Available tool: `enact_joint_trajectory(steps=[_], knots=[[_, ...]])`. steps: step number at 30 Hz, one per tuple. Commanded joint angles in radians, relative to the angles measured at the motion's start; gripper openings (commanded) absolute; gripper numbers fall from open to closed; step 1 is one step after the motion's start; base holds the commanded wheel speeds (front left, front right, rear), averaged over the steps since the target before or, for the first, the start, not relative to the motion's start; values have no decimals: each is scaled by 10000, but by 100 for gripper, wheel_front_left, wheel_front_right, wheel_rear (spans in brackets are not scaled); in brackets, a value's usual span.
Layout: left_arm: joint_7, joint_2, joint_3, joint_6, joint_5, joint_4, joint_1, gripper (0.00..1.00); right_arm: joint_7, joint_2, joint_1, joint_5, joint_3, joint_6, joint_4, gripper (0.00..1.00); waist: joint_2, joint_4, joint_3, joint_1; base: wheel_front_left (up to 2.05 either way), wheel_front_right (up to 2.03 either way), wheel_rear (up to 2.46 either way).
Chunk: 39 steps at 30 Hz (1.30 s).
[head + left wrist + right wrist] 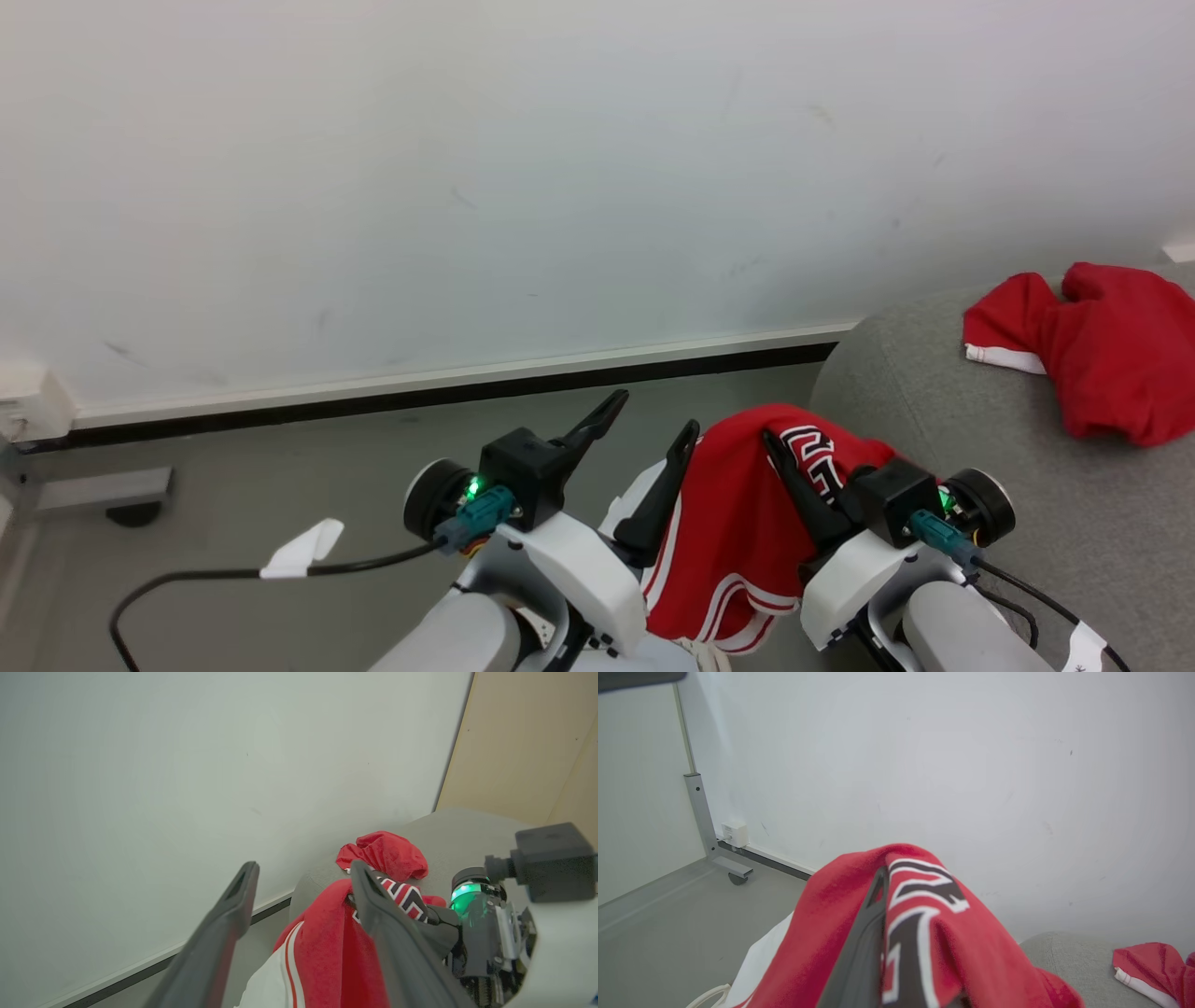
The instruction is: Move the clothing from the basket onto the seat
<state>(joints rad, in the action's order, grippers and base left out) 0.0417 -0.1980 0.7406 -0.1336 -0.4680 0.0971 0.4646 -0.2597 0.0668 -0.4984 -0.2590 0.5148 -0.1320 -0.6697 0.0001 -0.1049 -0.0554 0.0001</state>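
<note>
Head view: left gripper (656, 413) spread; right wrist view: clothing (822, 914) pinched.

— Where's the head camera looking from?
— High over both arms, tilted down at the white wall (467, 187), the floor (280, 448) and, off to the right, the grey seat (980, 523).
— And the wrist cameras?
— Low and close, right up against the lettered red jersey (738, 523), aimed up at that wall. The left one angles toward the seat; the right one takes in floor too. All three share the jersey, the seat and the crumpled red garment (1111, 355) lying on it.
</note>
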Motion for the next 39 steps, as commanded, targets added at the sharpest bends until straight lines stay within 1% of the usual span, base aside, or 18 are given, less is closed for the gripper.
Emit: enact_joint_trajectory(steps=[1,7,14,18,22,25,30,35,39], knots=[[83,-58,-25,-50,-122,-11,-118,100,-49,107,28,53,-88,26,114,0,-1,-422,92,-1,0,0,0],[158,-79,-29,-74,-153,-30,-125,100,-49,315,-18,221,-357,26,367,0,-1,-1553,281,-1,0,0,0],[358,136,69,-41,-199,144,-38,100,-50,823,-29,315,-765,26,632,0,-1,-2838,472,-1,0,0,0],[462,277,188,48,-202,277,38,100,-42,1206,79,299,-1105,26,881,0,-1,-3316,551,-1,0,0,0],[473,364,315,81,-165,388,102,100,-42,1468,210,247,-1492,26,1151,0,-1,-3608,658,-1,0,0,0],[442,386,404,128,-106,427,173,100,-42,1599,279,228,-1802,26,1294,0,-1,-3662,784,-1,0,0,0],[291,417,578,201,-20,438,345,100,1,1771,75,154,-2316,26,1452,0,-1,-3445,1133,-1,0,0,0],[-96,318,747,336,187,293,896,100,51,2001,-776,318,-2923,26,1809,0,-1,-2911,2227,-1,0,0,0],[-393,240,858,503,391,166,1458,100,119,2220,-1801,459,-3448,26,2096,0,-1,-2410,3212,-1,0,0,0]])
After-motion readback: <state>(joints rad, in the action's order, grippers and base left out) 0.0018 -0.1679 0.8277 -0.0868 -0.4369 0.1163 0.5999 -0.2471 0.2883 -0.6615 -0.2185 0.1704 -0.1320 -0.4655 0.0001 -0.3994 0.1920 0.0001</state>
